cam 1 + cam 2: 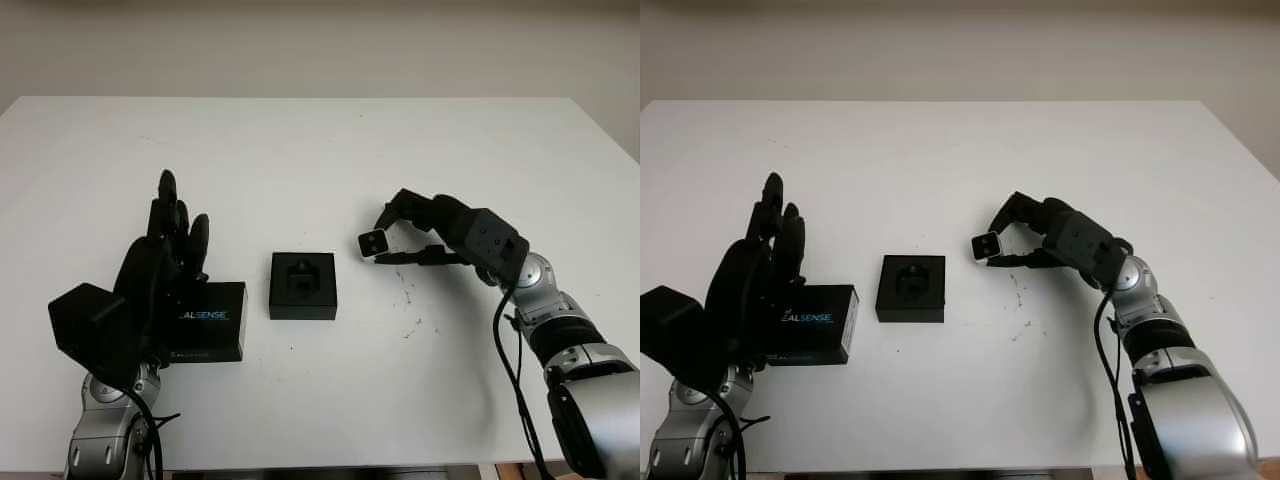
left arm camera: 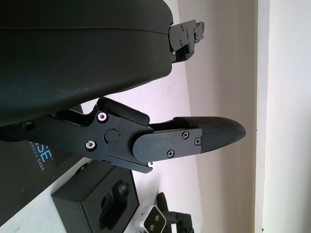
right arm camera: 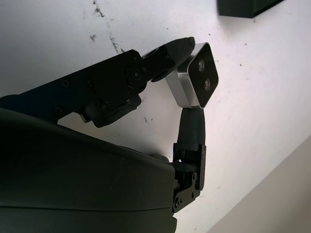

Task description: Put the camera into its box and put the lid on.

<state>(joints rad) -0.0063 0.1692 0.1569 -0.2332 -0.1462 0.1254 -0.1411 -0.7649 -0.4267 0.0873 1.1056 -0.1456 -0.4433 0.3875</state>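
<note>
Left hand (image 1: 165, 245) stands raised at the left edge of the scene, open and holding nothing, directly above and just behind the lid (image 1: 205, 320), a flat black piece with light lettering that lies on the white worktop (image 1: 320, 150). Whether the hand touches the lid cannot be told from these views.

Just to the right of the lid, a little apart from it, sits the box (image 1: 303, 285), a small black square tray with a shaped recess in its middle, open to the top and with nothing in it yet.

Further right, the right hand (image 1: 390, 240) hangs low over the worktop with its fingers closed on the camera (image 1: 373, 243), a small silver block with a dark face and two lenses. In the right wrist view the camera (image 3: 197, 75) is pinched between a finger at one end and a finger at the other, lens face turned outward. The camera is near the box's right side but not over it.

By my reading, the step in hand is carrying the camera to the box. Next, the right hand needs to bring the camera over the recess, turn it to match the recess's shape, and lower it before letting go. The lid's turn comes after that.
</note>
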